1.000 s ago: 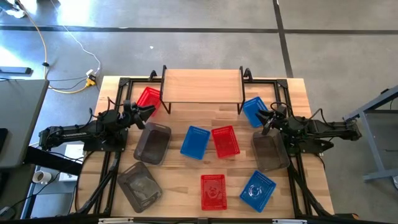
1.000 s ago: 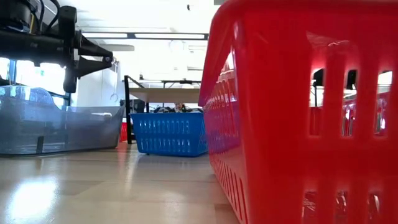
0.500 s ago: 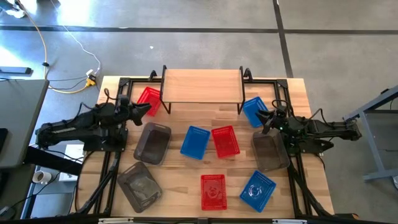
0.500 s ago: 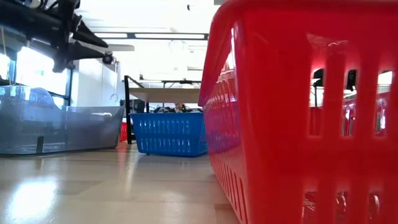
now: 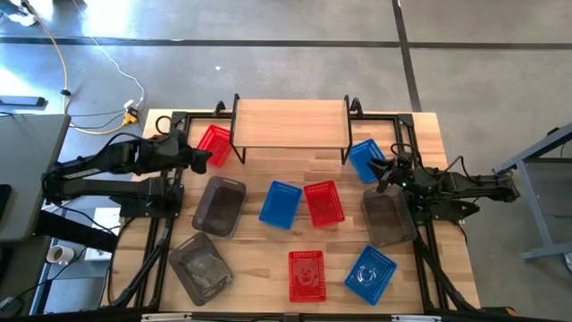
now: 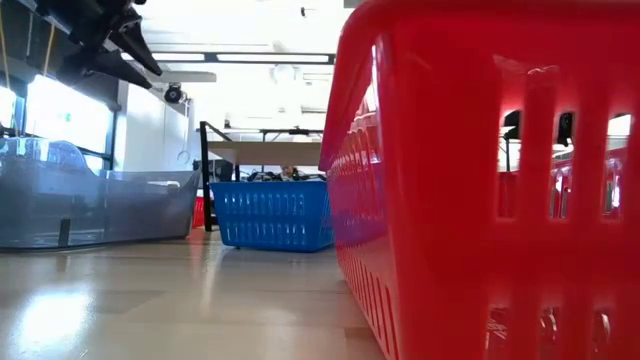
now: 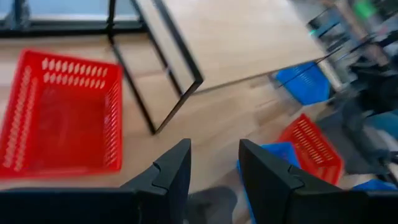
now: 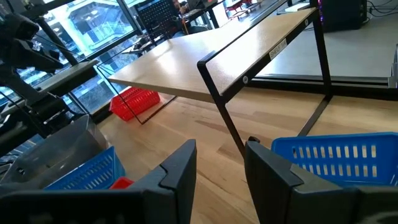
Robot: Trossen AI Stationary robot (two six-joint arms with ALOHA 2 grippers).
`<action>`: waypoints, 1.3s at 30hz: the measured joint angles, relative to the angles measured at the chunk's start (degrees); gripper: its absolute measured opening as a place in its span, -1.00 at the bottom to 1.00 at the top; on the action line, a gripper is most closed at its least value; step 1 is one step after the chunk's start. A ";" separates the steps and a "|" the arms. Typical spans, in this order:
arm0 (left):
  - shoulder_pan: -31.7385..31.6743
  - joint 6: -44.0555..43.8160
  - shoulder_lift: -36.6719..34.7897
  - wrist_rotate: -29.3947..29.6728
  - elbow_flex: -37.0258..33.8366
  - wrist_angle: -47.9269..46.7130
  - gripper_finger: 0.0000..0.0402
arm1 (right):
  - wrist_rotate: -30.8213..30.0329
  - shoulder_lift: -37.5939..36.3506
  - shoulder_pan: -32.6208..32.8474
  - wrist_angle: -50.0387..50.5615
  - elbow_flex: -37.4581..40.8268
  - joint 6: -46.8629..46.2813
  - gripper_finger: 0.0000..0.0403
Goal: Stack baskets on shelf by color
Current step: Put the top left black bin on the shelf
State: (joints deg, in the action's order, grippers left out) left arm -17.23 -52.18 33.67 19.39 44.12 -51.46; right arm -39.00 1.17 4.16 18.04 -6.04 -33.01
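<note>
Hovering open, empty: left gripper (image 7: 214,171) above red plastic mesh basket (image 5: 214,143); right gripper (image 8: 221,165) open too (idle). Risk: snagging black-legged wooden shelf (image 5: 290,123).

baskets (image 5: 323,203): perforated plastic, red and blue opaque, grey translucent
shelf (image 5: 290,122): pale matt wood, thin black metal legs
desk (image 5: 331,170): glossy wooden planks

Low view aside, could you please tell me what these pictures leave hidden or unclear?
- Low view: a red basket against the lens hides the table's right half.
- High view: the shelf top covers whatever lies beneath.
- Left wrist view: motion blur smears the red basket mesh.
</note>
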 joint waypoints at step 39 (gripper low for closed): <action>-1.68 -4.73 35.28 -20.15 2.70 -19.45 -0.37 | 0.20 0.00 -0.01 0.07 0.00 -0.07 -0.42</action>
State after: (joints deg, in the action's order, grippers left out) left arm -18.92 -56.92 68.95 -0.76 46.81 -70.91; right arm -38.80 1.17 4.15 18.11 -6.04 -33.09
